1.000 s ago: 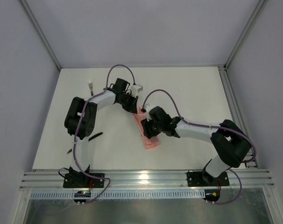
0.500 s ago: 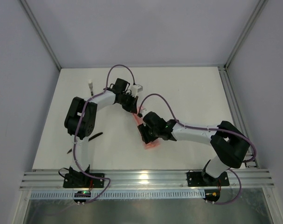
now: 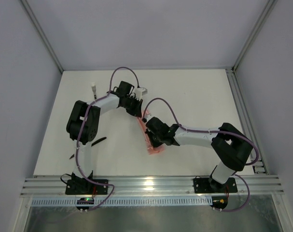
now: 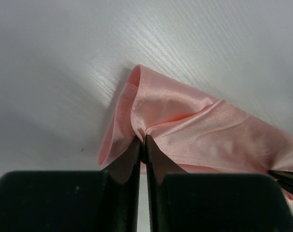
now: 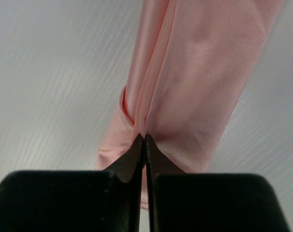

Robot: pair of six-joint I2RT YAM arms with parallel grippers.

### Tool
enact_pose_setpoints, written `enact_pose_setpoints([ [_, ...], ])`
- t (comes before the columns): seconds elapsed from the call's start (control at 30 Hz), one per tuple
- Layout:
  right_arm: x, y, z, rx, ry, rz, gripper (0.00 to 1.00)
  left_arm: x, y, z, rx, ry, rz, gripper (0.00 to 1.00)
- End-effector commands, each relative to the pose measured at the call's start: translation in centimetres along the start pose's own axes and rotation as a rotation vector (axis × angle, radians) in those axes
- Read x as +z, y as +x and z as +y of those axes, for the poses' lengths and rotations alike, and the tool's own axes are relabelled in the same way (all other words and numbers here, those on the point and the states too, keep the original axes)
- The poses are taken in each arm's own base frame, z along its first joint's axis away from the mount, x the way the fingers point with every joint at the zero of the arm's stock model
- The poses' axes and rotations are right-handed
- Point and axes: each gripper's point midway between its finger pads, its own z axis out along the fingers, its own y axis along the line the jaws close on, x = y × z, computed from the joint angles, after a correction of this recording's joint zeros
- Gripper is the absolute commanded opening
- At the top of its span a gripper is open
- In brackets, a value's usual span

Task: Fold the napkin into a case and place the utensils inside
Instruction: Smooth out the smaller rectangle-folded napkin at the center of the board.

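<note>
Now L fingers [image 4: 128,162] & R fingers [image 5: 133,155] each clamped on folded napkin [image 4: 204,130].

case [image 5: 194,72] cut off by right wrist view's top edge, utensils [image 3: 101,140] too small to identify

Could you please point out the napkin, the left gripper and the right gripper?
napkin [image 5: 194,72], right wrist view, flat folded panel.
left gripper [image 4: 142,141], left wrist view, between its fingertips.
right gripper [image 5: 145,138], right wrist view, between its fingertips.

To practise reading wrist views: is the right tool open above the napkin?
No, the right tool is shut, its tips pinching a fold of the napkin.
</note>
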Motion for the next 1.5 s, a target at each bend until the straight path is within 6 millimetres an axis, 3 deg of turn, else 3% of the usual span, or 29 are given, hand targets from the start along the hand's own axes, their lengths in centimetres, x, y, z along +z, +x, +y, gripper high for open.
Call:
enact_pose_setpoints([
  [0.0,-0.2,-2.1,0.5,-0.009,0.0,-0.051,0.04,-1.7,-1.4,0.4,-0.008,-0.042,-0.048,0.07],
  [0.03,-0.2,-2.0,0.5,-0.008,-0.003,-0.043,0.04,-1.8,-1.5,0.8,-0.015,-0.058,-0.051,0.04],
  [0.13,-0.2,-1.9,0.9,-0.011,-0.015,-0.021,0.25,-1.7,-1.4,0.8,-0.016,-0.058,-0.051,0.0],
  [0.2,-0.4,-2.4,1.1,-0.023,-0.027,-0.028,0.3,-1.7,-1.2,0.6,-0.016,-0.045,-0.048,0.0],
  [0.27,-1.5,-3.6,1.9,-0.045,-0.071,-0.069,0.38,-1.7,-1.1,0.4,-0.013,-0.034,-0.045,0.0],
  [0.37,-4.2,-7.6,3.3,-0.073,-0.2,-0.165,0.5,-2.1,-1.1,0.7,0.003,-0.058,-0.038,0.0],
  [0.43,-4.9,-9.6,3.0,-0.042,-0.256,-0.218,0.51,-2.5,-1.2,1.1,0.006,-0.088,-0.032,0.0],
  [0.5,-4.2,-10.9,1.6,0.008,-0.274,-0.248,0.4,-2.8,-0.9,1.1,0.011,-0.095,-0.014,0.0],
  [0.53,-3.8,-12.6,-0.2,0.06,-0.271,-0.297,0.3,-2.9,-0.9,1.1,0.014,-0.099,-0.009,0.0],
  [0.6,-1.9,-13.0,-0.6,0.103,-0.338,-0.288,0.08,-2.8,-0.5,1.3,0.017,-0.106,0.008,0.0],
  [0.63,-1.6,-14.4,-1.0,0.132,-0.378,-0.328,0.04,-2.8,0.0,1.4,0.011,-0.107,0.03,0.0],
  [0.67,0.1,-13.9,-1.2,0.161,-0.382,-0.304,0.04,-2.7,0.0,1.4,0.01,-0.105,0.039,0.0],
  [0.97,6.2,-17.8,-3.3,0.451,-0.446,-0.408,0.04,-2.2,1.4,1.9,-0.012,-0.114,0.111,0.0],
  [1.0,7.5,-17.2,-4.5,0.515,-0.382,-0.394,0.04,-2.2,1.4,1.9,-0.008,-0.116,0.114,0.0],
  [1.1,8.8,-16.0,-5.6,0.612,-0.32,-0.381,0.04,-2.2,1.7,2.2,-0.008,-0.127,0.128,0.01],
  [1.17,9.5,-15.0,-5.7,0.637,-0.318,-0.362,0.04,-2.5,1.7,2.2,-0.004,-0.129,0.122,0.11],
  [1.2,9.5,-14.9,-5.5,0.635,-0.331,-0.365,0.04,-2.7,1.5,2.1,-0.006,-0.13,0.114,0.28],
  [1.3,9.4,-14.6,-5.3,0.626,-0.325,-0.353,0.04,-4.2,-0.3,2.1,-0.023,-0.155,0.042,0.48],
  [1.47,9.4,-14.6,-5.1,0.608,-0.313,-0.347,0.04,-7.0,-4.6,3.9,0.0,-0.282,-0.115,0.53],
])
